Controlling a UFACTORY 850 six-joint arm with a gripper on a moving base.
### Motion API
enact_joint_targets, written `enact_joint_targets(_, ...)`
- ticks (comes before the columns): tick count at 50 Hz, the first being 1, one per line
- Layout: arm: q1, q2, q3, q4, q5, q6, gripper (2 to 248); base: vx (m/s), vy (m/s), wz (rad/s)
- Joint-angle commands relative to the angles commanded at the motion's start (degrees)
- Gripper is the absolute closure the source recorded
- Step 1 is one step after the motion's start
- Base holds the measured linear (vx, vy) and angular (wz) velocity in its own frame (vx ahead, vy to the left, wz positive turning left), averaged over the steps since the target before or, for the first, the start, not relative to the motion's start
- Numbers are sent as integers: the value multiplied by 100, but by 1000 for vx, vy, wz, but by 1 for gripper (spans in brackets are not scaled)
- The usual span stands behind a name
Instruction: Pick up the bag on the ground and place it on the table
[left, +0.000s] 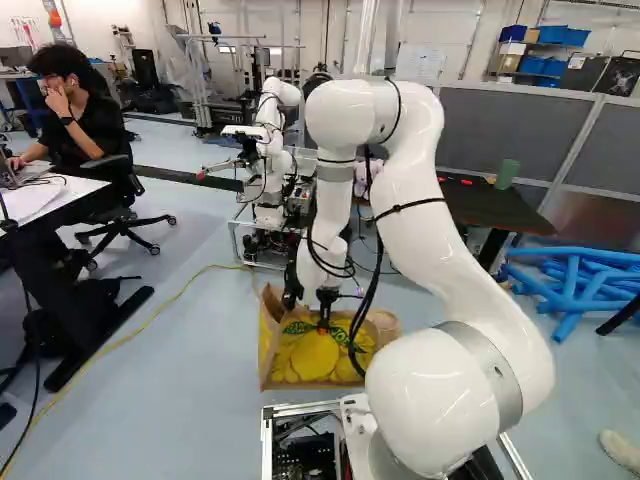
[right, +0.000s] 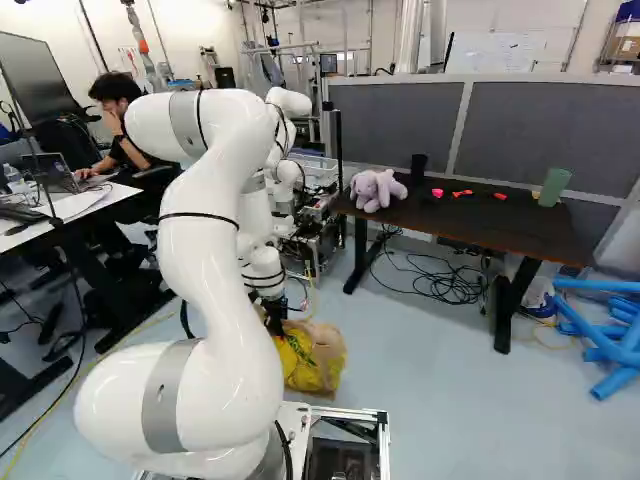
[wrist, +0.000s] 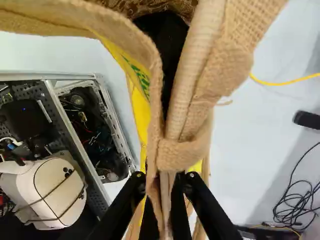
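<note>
Wrist view: bag (wrist: 182, 155) ahead of gripper (left: 323, 325), its fabric pinched between both fingers.

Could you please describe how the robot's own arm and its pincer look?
The arm is glossy white, with rounded joints, grey bands and black cables running beside it. The pincer is black, with two slim fingers.

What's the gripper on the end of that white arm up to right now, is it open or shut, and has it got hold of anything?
Gripper: closed, holding the bag by its brown fabric.
</note>
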Motion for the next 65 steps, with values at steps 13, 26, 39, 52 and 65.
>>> enact_joint_targets(13,-96,328,137,196,-157,0,228,0,0,0)
enact_joint_targets(26,-220,645,225,296,-357,0,228,0,0,0)
enact_joint_targets(39,-378,948,270,313,-625,0,228,0,0,0)
enact_joint_targets(52,-483,1242,292,314,-975,0,228,0,0,0)
enact_joint_targets(65,-516,1529,295,314,-1350,0,228,0,0,0)
